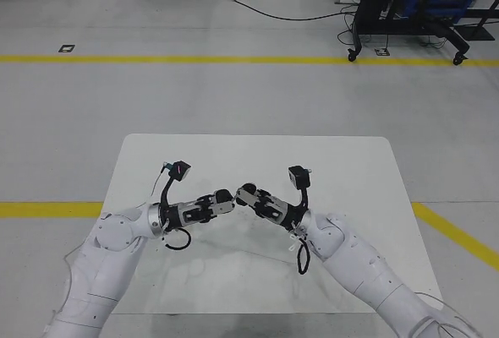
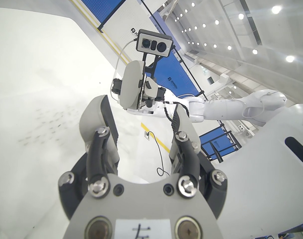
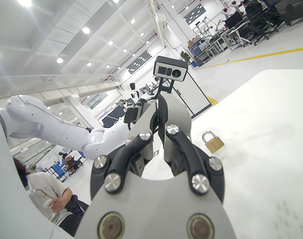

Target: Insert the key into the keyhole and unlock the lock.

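A brass padlock (image 3: 214, 144) with a steel shackle lies flat on the white table (image 3: 266, 125), a little beyond my right gripper (image 3: 162, 100). That gripper's fingers are pressed together, and I see nothing between them. My left gripper (image 2: 141, 106) is open and empty, and it faces the right gripper (image 2: 135, 89) at close range. From above, the left gripper (image 1: 224, 201) and the right gripper (image 1: 248, 194) nearly meet tip to tip over the middle of the table (image 1: 317, 160). I see no key.
The table top around the arms is bare white with faint scuff marks (image 2: 42, 123). A black wheeled stand (image 1: 406, 29) and a cable stand on the floor beyond the table's far right corner. Yellow floor lines (image 1: 148, 59) run past the table.
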Robot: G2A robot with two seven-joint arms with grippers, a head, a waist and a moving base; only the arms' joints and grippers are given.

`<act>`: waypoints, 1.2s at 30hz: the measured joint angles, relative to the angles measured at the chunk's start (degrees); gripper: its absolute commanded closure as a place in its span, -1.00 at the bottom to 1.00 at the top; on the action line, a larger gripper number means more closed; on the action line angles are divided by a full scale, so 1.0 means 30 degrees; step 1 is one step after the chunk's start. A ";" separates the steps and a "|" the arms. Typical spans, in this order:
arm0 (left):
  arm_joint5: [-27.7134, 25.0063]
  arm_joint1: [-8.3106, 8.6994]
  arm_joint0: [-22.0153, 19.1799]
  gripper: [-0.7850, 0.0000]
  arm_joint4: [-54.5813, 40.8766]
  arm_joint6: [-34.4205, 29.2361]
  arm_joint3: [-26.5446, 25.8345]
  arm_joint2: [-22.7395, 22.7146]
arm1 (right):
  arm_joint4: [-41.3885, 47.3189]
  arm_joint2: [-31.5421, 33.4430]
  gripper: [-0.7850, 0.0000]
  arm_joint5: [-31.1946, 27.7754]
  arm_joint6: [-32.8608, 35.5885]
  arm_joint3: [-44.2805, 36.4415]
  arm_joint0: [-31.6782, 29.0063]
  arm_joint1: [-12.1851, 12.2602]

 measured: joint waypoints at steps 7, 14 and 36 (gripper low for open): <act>0.0156 0.0042 0.0254 0.43 0.1163 0.1600 -0.0449 0.0134 | -0.1795 0.0313 1.00 0.0615 -0.0623 -0.0506 -0.0340 -0.0128; 0.0169 0.0127 0.0408 0.79 0.1818 0.2371 -0.0708 0.0224 | -0.2000 0.0452 1.00 0.0697 -0.0520 -0.0658 -0.0517 -0.0226; 0.0268 0.0436 0.0636 1.00 0.1869 0.2933 -0.1001 0.0411 | -0.2233 0.1480 1.00 0.1054 0.0053 -0.1253 -0.1145 -0.0216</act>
